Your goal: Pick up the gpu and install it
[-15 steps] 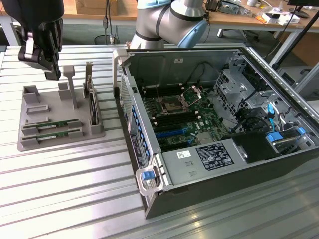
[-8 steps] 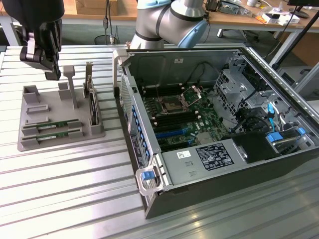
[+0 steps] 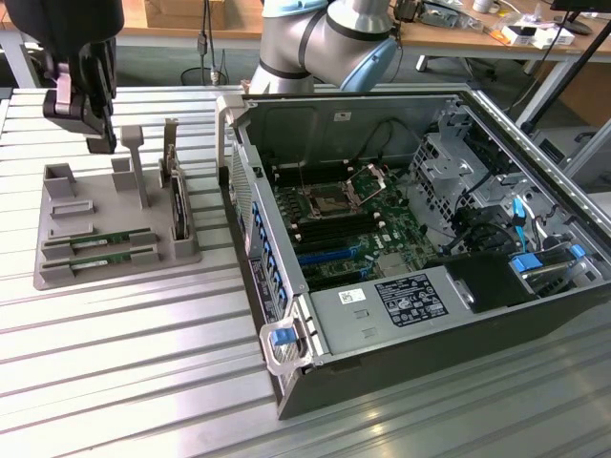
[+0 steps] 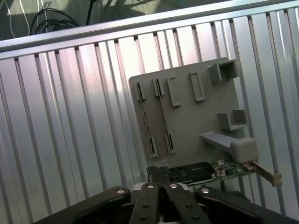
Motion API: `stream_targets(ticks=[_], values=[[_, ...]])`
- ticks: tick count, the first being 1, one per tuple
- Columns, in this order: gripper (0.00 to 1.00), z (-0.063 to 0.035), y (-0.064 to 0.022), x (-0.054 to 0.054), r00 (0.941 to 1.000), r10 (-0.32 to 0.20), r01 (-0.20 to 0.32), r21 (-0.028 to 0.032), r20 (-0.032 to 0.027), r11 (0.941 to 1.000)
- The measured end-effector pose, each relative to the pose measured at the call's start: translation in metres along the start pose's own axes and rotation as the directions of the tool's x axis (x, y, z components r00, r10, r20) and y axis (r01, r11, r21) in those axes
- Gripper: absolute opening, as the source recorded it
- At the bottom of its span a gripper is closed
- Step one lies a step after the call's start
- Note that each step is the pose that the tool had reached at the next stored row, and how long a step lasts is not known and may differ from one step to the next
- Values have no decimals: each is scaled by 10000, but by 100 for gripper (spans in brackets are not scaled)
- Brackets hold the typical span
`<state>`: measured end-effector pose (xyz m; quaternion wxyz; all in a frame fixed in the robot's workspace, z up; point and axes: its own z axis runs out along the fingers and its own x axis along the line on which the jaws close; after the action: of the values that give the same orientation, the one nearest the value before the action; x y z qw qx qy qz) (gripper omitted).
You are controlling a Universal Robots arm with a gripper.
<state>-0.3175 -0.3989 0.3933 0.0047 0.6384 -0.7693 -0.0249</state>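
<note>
- Exterior view, 10 o'clock: black two-finger gripper [image 3: 99, 143] hangs above the 11 o'clock corner of the grey moulded plastic holder tray [image 3: 57, 272]. It is clear of the tray and touches nothing.
- The wrist view looks down past the gripper [image 4: 161, 179]. Its jaws are clenched together with nothing between them. The exterior view does not settle this, as the fingers overlap there.
- The exterior view gives the flat green faces of the long narrow green circuit-board sticks [image 3: 100, 239]. They lie parallel in slots along the tray's 6 o'clock edge, one just beside the other.
- The gpu is not one of these sticks but the dark upright card, seated in the tray.
- In the wrist view the green sticks appear edge-on, as thin lines.
- Dark upright expansion card with metal bracket [image 3: 178, 210] stands on edge at the tray's 3 o'clock side. In the wrist view it is the tray item nearest the fingertips.
- Open dark tower computer case [image 3: 430, 382] lies on its side at 3 o'clock of the tray, near but apart, showing its green motherboard [image 3: 353, 229].
- Cut off: the grey and light-blue robot arm [image 3: 325, 38] runs out of the exterior view at 12 o'clock, and the case is clipped at 3 o'clock. In the wrist view the gripper body hides part of the dark card.
- Everything rests on the ribbed aluminium slat table [image 3: 124, 363].
- Count: one gripper, one tray, two green sticks, one dark card, one case.
</note>
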Motion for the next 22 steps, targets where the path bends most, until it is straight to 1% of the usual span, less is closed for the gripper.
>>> stream_targets(ticks=[2, 9, 22], values=[[11, 0, -5, 0, 9999, -157, 157, -4, -6, 9999], [11, 0, -8, -1, 9989, -466, 466, -12, -20, 9989], [11, -1, -16, -3, 9944, -1057, 1057, -28, -46, 9944]])
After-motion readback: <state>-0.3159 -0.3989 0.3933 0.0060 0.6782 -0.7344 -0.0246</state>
